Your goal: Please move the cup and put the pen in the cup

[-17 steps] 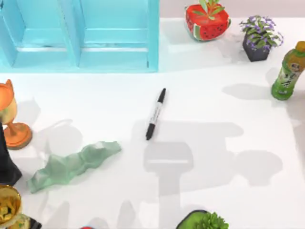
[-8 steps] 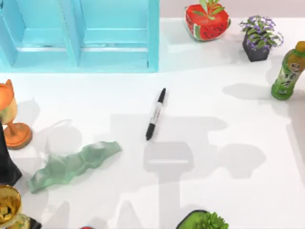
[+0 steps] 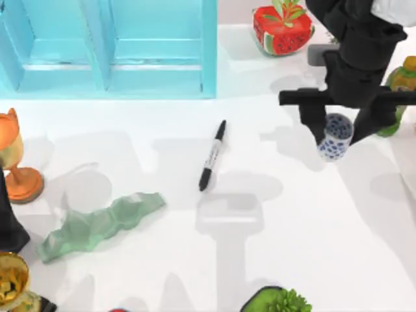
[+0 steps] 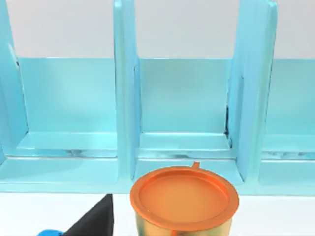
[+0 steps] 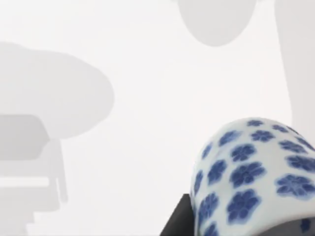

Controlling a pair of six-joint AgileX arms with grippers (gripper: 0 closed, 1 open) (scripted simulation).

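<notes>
While the white surface (image 3: pixel 273 260) takes almost the whole top view, a big light-blue shelf unit (image 3: pixel 107 49) stands along its far edge at the left, with upright dividers and open compartments. The left wrist view looks into these compartments, and behind the shelf unit there is a plain pale wall (image 4: pixel 177 27). Soft grey shadows lie across the middle of the surface.

The right arm (image 3: pixel 361 45) reaches in at the far right. Its black right pincer (image 3: pixel 339 127) has one finger on each side of the cup (image 3: pixel 335 136) and is clamped on it. The cup is white with blue flowers, it is tilted, and it is near the right side of the surface; I cannot tell whether it touches the surface or hangs above it. In the right wrist view the cup (image 5: pixel 256 172) is very close, with a dark part of the pincer beside it.

For the left pincer, I cannot tell its state. At the left edge a dark part of the left arm (image 3: pixel 8 221) is seen.

A crumpled green cloth (image 3: pixel 101 224) lies at the front left. A watermelon-patterned pot (image 3: pixel 283 29) stands at the far edge, and a green bottle (image 3: pixel 398 97) is just beside the right pincer. An orange goblet (image 3: pixel 16 156) stands at the left edge, and a gold goblet (image 3: pixel 12 279) in the front left corner. The pen (image 3: pixel 212 155) lies flat near the middle, well apart from the cup.
</notes>
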